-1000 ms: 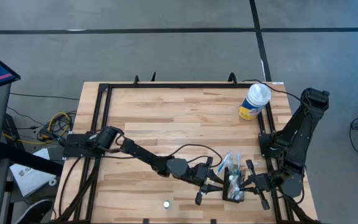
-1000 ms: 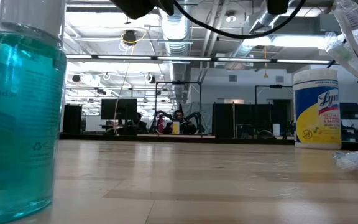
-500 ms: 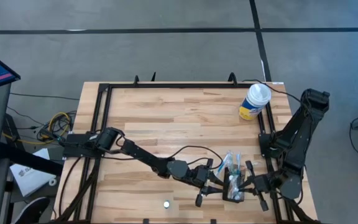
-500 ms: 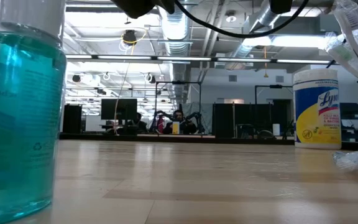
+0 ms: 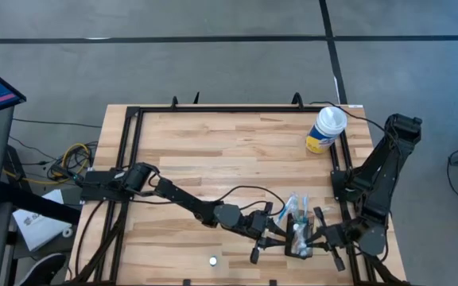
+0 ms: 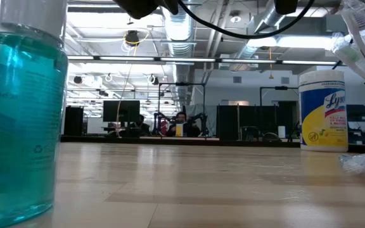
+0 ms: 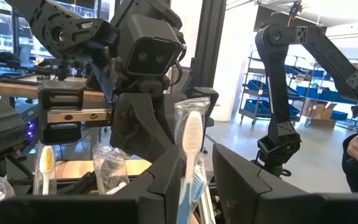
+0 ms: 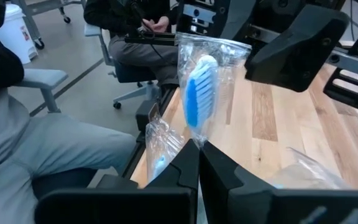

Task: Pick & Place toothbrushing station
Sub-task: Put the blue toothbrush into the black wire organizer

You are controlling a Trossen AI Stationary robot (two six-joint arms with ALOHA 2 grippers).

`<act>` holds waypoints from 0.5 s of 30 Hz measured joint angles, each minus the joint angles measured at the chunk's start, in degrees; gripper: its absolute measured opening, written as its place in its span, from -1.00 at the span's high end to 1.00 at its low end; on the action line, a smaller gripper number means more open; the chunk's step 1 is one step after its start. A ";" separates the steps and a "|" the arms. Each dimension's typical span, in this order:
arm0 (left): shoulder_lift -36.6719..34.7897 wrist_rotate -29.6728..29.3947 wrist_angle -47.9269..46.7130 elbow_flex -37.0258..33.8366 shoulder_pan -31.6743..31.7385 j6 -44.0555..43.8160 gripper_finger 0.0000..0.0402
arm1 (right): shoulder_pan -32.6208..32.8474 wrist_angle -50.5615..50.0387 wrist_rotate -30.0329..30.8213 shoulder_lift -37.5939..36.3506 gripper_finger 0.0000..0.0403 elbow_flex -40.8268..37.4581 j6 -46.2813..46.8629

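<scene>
The left gripper [image 5: 270, 232] stands at nine o'clock of the toothbrushing station [image 5: 299, 241], part-open with nothing between its fingers; the right gripper [image 5: 318, 235], at three o'clock, pinches a wrapped toothbrush [image 8: 199, 93]. Its long axis runs twelve-to-six.

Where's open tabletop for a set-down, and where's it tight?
Free: the wide wood of the table between the left arm, the far rail and the wipes canister. Crowded: the near right corner, where the left gripper and right gripper flank the toothbrushing station.
</scene>
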 joint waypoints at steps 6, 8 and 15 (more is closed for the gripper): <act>0.00 0.00 0.01 0.00 0.07 0.00 0.56 | 0.05 -0.22 -0.08 -0.06 1.00 0.00 -0.02; 0.00 0.00 0.01 0.00 0.07 0.00 0.56 | 0.05 -0.30 -0.08 -0.11 0.98 0.00 -0.04; 0.00 0.00 0.03 0.00 0.07 0.00 0.56 | 0.03 -0.31 0.03 -0.11 0.77 0.00 -0.07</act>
